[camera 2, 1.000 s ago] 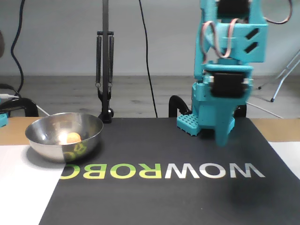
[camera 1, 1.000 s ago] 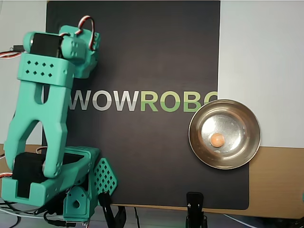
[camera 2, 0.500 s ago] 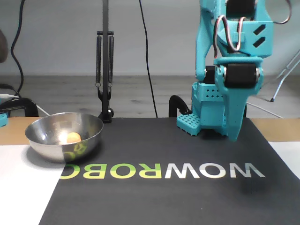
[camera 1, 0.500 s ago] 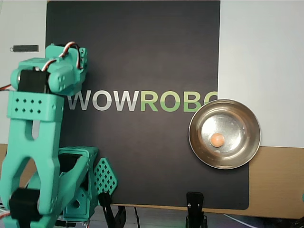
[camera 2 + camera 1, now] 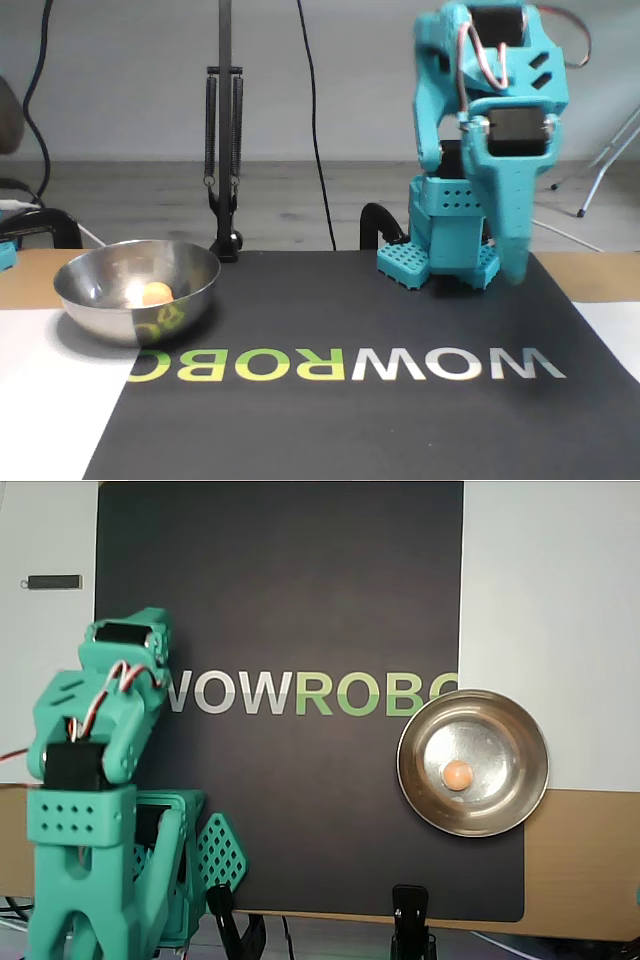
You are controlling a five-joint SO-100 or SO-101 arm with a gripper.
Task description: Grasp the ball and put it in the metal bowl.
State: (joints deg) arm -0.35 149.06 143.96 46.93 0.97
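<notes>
Well away from the fingers, far to their left in the fixed view — ball down in the bottom of the bowl, touching the steel, well below the rim. Same story from overhead: ball near the middle of the bowl, far to the right of the arm. No shift in either over the last second.

Changed only on the arm's side. Folded back and drawn in toward its own base — a second ago stretched further out over the black mat, now tucked close. Fingers pointing down just in front of the base, above the mat's side edge and close to the first letter of the logo. Holding nothing, as far as can be seen. Tapering to one point in the fixed view and hidden under the wrist from above, so cannot tell whether closed or slightly parted.

Judged from this: drop already made, task as good as finished. Looks like a retreat to rest rather than a reach for anything. Nothing left to grasp on the worktop near the fingers. Little to go wrong either, with ball settled and bowl well apart from the arm.
</notes>
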